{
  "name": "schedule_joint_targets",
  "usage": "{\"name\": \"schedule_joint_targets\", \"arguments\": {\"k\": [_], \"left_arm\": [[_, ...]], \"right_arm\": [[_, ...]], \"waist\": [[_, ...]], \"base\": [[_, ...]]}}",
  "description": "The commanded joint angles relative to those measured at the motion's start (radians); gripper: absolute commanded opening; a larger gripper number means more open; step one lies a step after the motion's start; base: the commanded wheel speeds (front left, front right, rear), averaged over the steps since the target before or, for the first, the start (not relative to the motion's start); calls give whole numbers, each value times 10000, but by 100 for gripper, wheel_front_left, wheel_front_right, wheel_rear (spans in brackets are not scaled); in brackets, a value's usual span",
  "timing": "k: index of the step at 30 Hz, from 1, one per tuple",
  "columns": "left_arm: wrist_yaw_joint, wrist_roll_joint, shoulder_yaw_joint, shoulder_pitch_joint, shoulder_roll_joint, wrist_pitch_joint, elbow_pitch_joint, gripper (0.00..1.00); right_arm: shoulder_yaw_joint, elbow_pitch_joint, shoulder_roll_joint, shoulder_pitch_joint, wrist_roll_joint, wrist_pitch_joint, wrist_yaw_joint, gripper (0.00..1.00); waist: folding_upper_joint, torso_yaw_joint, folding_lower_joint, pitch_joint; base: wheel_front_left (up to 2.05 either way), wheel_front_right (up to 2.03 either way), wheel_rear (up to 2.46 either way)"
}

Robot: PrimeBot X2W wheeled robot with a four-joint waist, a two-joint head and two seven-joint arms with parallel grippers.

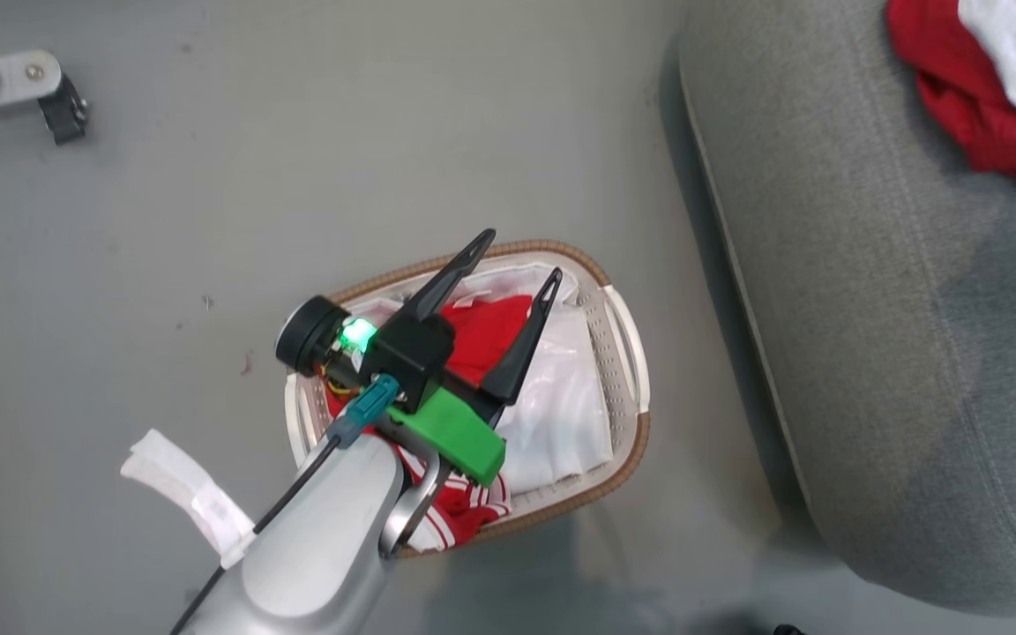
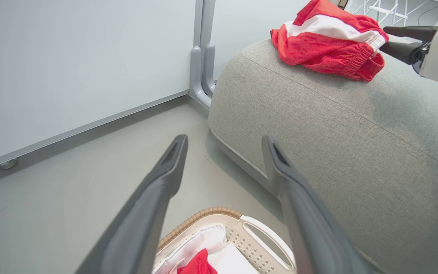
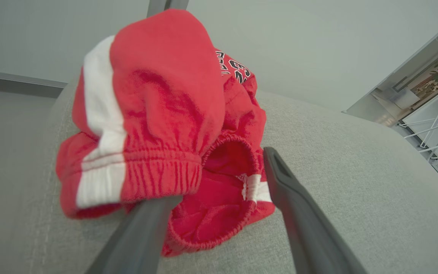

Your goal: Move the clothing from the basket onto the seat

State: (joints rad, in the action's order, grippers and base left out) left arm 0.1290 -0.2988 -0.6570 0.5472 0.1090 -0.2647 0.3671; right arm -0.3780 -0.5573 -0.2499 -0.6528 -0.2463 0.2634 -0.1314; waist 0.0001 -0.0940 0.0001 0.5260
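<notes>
grey fabric seat (image 2: 337, 133), grey floor (image 1: 296, 176), white wall (image 2: 70, 57)

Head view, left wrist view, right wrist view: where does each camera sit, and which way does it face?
Head view: high, facing down at floor, basket and seat; open left gripper shows.
Left wrist view: above the basket, facing the seat; its own fingers show.
Right wrist view: low over the seat, facing the red shorts; right gripper open.
Shared: seat and red shorts.

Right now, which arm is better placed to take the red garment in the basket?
Left: the left gripper hangs open above the red garment in the basket; the right gripper is at the seat.
</notes>
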Motion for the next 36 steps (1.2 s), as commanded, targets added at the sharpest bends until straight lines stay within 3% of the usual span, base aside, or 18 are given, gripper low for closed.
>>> {"name": "schedule_joint_targets", "arguments": {"k": [1,9,22,36], "left_arm": [[25,-78,78,-290,11,5,13,100],[26,-197,709,-1063,15,5,-76,100],[24,-262,2070,-2234,-305,5,-347,100],[-47,-93,4323,-3829,-502,5,-497,100]], "right_arm": [[-27,112,78,388,21,18,14,100],[434,300,300,1527,214,19,14,100],[1530,986,111,1812,823,19,14,100],[2868,1798,1358,2626,1890,19,14,100]], "waist": [[-1,-155,-1,-631],[-1,-127,-1,-1612],[-1,385,-1,-3143],[-1,1150,-1,-4293]], "base": [[0,0,0],[0,0,0],[0,0,0],[0,0,0]]}}
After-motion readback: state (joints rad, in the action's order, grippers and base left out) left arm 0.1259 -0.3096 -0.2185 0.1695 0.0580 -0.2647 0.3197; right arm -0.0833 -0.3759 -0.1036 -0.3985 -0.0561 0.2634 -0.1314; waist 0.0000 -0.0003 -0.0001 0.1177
